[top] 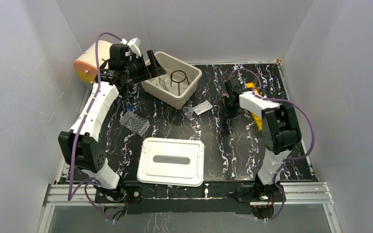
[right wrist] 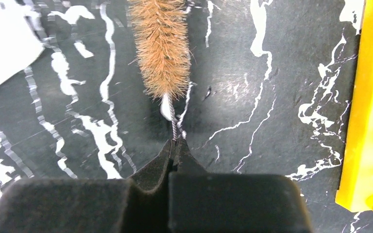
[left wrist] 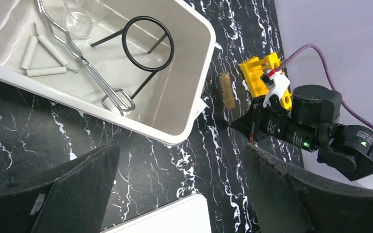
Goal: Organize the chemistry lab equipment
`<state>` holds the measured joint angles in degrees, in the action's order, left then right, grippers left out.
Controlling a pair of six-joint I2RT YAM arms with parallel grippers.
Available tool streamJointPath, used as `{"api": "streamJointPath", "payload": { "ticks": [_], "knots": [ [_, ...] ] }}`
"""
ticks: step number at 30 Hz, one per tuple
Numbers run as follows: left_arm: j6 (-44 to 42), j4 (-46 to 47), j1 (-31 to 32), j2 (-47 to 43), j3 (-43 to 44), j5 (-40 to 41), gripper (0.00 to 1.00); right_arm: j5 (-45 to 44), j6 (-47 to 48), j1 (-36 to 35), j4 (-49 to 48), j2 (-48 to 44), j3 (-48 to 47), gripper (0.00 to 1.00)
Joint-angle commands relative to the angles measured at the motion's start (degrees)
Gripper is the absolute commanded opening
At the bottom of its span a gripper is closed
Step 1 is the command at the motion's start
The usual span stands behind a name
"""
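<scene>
While the right gripper (right wrist: 175, 145) held the thin wire stem of the brush (right wrist: 161, 43), I judged that the job was about half finished. Its jaws were pressed fully together on that wire. The brush lay flat on the table (top: 223, 145), in the far right part, near a yellow block (right wrist: 369, 97) and apart from the bin. The white bin (top: 187, 92) stood near the far edge, toward the far left corner. Inside it I saw the black ring stand (left wrist: 148, 80), the metal tongs (left wrist: 85, 63), three white tubes (left wrist: 52, 49) joined by wire and a clear beaker (left wrist: 80, 19), so these pieces were already put away. The left gripper (left wrist: 179, 155) hung at the left side of the bin with its jaws wide apart and nothing between them.

Outside the bin there was more to collect. A clear rack sat toward the left edge. Some small clear pieces (top: 196, 110) lay near the middle of the table, just beside the bin; I could not tell exactly what they were. A white lid (top: 171, 161) rested at the middle of the near edge, well apart from the bin. In my opinion, the brush had to go into the bin first, then the rack and the clear pieces. At the end the lid, if it belonged to this bin, had to be closed on it.
</scene>
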<state>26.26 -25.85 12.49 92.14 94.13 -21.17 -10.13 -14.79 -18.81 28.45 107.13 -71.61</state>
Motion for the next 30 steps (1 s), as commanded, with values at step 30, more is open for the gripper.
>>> {"api": "streamJointPath", "payload": {
  "ticks": [30],
  "knots": [
    [24.65,46.45,14.34,-2.73,-18.07,-16.20,0.77,59.64,-28.00,-0.17,-40.44,-25.47,3.03,0.00]
  ]
}}
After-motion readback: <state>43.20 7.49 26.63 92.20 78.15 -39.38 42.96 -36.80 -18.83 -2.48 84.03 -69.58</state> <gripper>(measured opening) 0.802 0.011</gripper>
